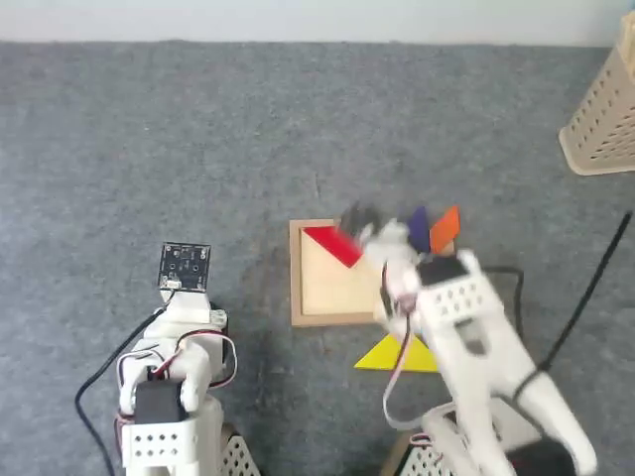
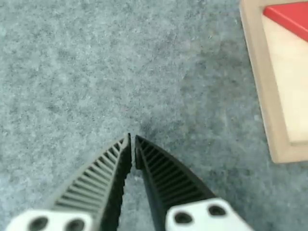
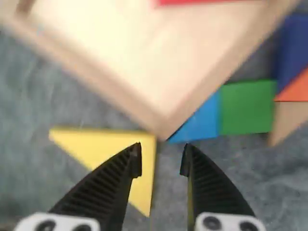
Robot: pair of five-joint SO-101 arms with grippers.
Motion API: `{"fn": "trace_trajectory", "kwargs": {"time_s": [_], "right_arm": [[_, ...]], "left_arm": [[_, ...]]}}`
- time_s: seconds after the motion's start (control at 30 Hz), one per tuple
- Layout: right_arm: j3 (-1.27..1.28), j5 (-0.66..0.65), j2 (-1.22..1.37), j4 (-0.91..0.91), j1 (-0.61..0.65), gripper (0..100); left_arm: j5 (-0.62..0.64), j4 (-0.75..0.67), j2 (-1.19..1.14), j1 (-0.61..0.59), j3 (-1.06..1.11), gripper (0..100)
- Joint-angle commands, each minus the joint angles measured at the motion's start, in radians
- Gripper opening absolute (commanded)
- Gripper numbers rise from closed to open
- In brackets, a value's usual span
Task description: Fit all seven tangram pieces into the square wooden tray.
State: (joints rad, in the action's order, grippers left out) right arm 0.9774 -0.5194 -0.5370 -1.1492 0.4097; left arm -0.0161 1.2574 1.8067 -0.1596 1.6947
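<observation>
The right claw (image 3: pixel 161 159) stands partly open and empty, over the edge of the yellow triangle (image 3: pixel 110 147), just beside a corner of the square wooden tray (image 3: pixel 144 57). A red piece (image 1: pixel 333 244) lies in the tray. The left claw (image 2: pixel 133 140) is all but closed, gripping nothing, above the grey table (image 2: pixel 72 72).

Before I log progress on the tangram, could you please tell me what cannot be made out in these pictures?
High view: the right arm covers part of the tray, so a count of seven pieces cannot be confirmed.
Left wrist view: the edge cuts off the tray and the red piece.
Right wrist view: blur smears outlines; the edge cuts off the dark blue piece.
</observation>
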Motion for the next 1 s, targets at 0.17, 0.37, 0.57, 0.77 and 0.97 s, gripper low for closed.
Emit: {"fn": "trace_trajectory", "kwargs": {"time_s": [0.17, 0.37, 0.57, 0.77, 0.97], "right_arm": [[0.249, -0.149, -0.289, -0.021, 0.159, 26.5], [0.250, -0.173, -0.254, -0.004, 0.134, 27.1], [0.245, -0.222, -0.142, 0.065, 0.134, 27.1], [0.184, -0.224, -0.012, 0.097, 0.136, 29.5], [0.161, -0.204, 0.073, 0.133, 0.133, 28.3]], "left_arm": [[-0.003, 0.006, 0.020, 0.003, -0.010, 2], [-0.003, 0.006, 0.020, 0.003, -0.010, 2], [-0.003, 0.006, 0.020, 0.003, -0.010, 2], [-0.003, 0.006, 0.020, 0.003, -0.010, 2], [-0.003, 0.006, 0.020, 0.003, -0.010, 2]]}}
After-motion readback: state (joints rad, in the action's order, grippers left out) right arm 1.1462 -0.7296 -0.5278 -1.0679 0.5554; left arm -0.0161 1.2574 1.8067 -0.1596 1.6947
